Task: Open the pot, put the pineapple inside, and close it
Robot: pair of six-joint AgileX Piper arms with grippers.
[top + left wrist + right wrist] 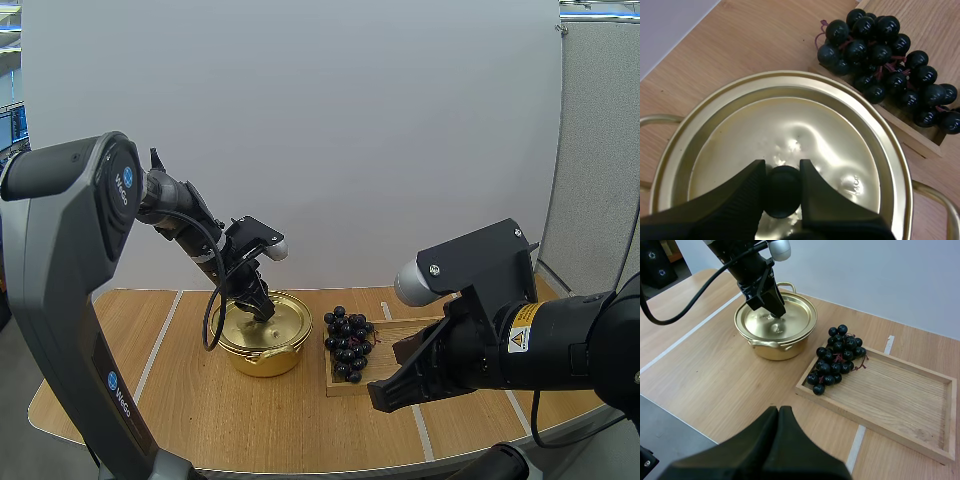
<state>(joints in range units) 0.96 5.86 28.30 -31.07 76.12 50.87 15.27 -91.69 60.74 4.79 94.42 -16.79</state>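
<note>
Left wrist view showed the left gripper (782, 170) clamped on the lid's black knob (782, 192), one finger on each side, the fingers covering the knob's base. The gold lid (805, 130) sat flat on the pot (262, 358), hiding the pot's inside; the pot's handles (660, 119) ran off past the lid's rim and were cut off.

The fruit on hand was a bunch of grapes (836, 359) (dark, on a reddish stem), lying at the end of the wooden tray (905, 395) nearest the pot, a few grapes hanging over the tray's edge. The tray stood just beside the pot, not touching it. In the high view the right arm covered the tray's end away from the pot.

The right gripper (778, 412) had its fingers pressed together on nothing, held above the table (705, 375) on the near side of the tray, well apart from pot and grapes. The rest of the tray beyond the grapes was bare wood, and bare tabletop lay between the pot and the table's front edge.
</note>
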